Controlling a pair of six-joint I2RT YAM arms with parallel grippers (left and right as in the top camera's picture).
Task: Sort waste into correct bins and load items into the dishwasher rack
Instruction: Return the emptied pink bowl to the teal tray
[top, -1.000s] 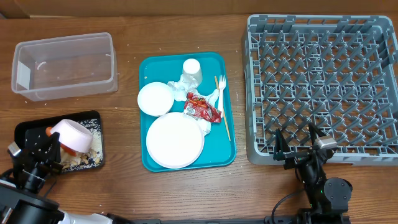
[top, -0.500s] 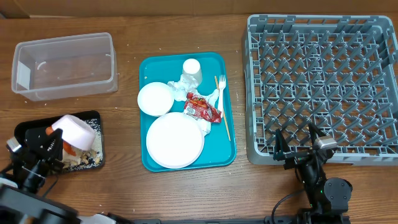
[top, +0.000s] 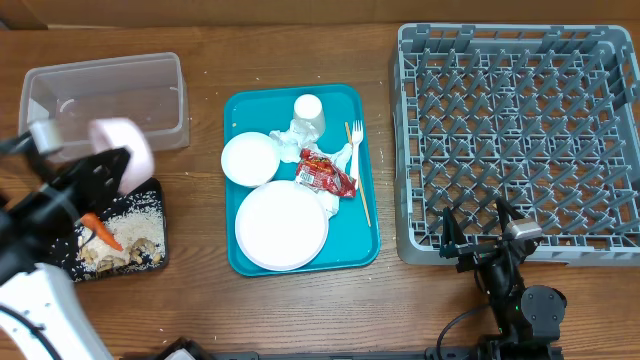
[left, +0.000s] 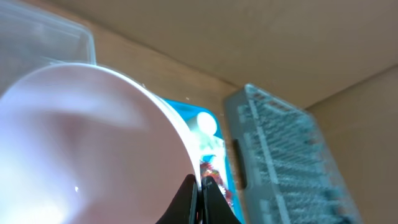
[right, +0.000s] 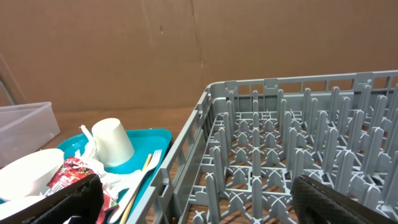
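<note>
Left fingers (left: 185, 199) pinching rim of small bowl (top: 122, 148), bowl tipped sideways near black tray (top: 159, 230), rear edge, right fingers (right: 68, 202) spread wide, empty.

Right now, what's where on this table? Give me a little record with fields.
left gripper: shut on a small white bowl, held in the air near the clear tub
right gripper: open, holding nothing, by the near edge of the dishwasher rack
black tray: carrot, rice-like scraps
teal tray: large plate, second small bowl, cup, fork, wooden stick, napkins, red wrapper
dishwasher rack: no dishes in it
clear tub: no napkins or wrapper inside
</note>
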